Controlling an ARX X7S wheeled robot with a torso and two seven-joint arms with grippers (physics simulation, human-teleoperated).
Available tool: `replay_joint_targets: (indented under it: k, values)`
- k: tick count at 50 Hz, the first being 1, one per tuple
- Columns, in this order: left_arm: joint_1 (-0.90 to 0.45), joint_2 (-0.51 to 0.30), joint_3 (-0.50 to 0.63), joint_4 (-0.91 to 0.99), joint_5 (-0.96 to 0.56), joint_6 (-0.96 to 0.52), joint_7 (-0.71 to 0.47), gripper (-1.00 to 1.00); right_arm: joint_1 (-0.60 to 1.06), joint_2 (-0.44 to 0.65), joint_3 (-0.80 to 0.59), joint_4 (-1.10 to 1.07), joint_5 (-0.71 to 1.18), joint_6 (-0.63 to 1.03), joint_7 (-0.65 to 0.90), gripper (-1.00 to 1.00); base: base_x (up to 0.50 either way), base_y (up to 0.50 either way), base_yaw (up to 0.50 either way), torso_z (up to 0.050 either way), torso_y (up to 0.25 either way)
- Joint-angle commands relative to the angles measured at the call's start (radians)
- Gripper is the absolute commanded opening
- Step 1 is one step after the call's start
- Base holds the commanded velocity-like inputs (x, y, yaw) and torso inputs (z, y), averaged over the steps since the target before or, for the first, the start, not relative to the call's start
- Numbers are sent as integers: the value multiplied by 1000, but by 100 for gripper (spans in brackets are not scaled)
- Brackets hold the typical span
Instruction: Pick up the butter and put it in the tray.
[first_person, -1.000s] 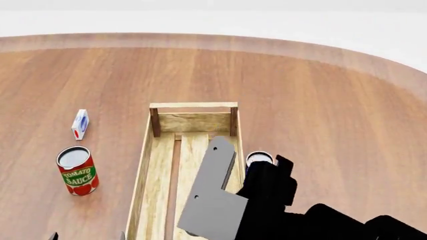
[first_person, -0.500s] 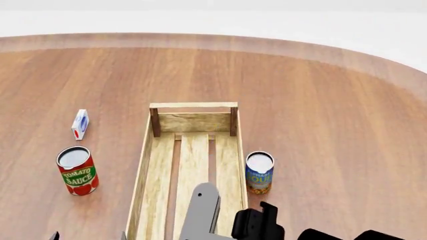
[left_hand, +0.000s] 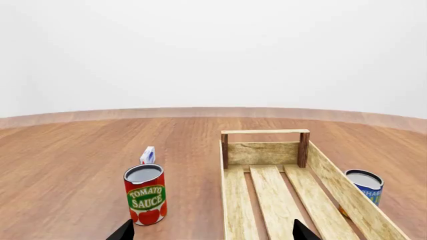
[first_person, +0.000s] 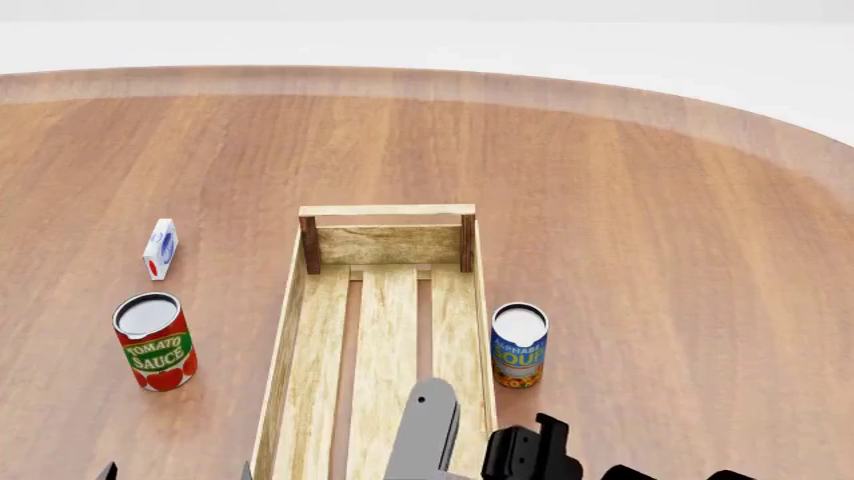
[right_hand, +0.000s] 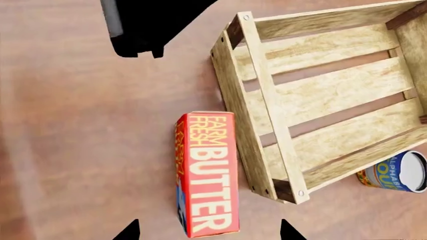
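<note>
Butter (right_hand: 205, 172) lies flat on the wooden surface (right_hand: 80, 150), lettering up, just beside the outer end wall of the tray (right_hand: 257, 107), outside it; blue soup can (right_hand: 395, 172) stands beside the tray's right long side. My right hand (right_hand: 208, 231) is above the butter, fingers spread wide to either side, gripping nothing. My left hand (left_hand: 212, 231) is low over the surface, fingers apart, empty. Tomato sauce can (first_person: 155, 340) and small white-blue carton (first_person: 159, 248) stand left of the tray in the head view.
</note>
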Motion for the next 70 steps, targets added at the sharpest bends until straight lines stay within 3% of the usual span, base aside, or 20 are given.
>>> replay_joint_targets:
  k: [1, 24, 70]
  values:
    - [0, -8, 4, 3, -5, 2, -3, 100, -38, 5, -60, 76, -68, -101, -11, 100, 0, 0, 0, 0, 0]
    - [7, -25, 9, 21, -16, 3, -17, 100, -147, -45, -150, 341, -192, -340, -63, 100, 0, 0, 0, 0, 0]
    - [9, -54, 27, 29, -32, 4, -28, 100, -200, -61, -148, 498, -210, -414, -60, 100, 0, 0, 0, 0, 0]
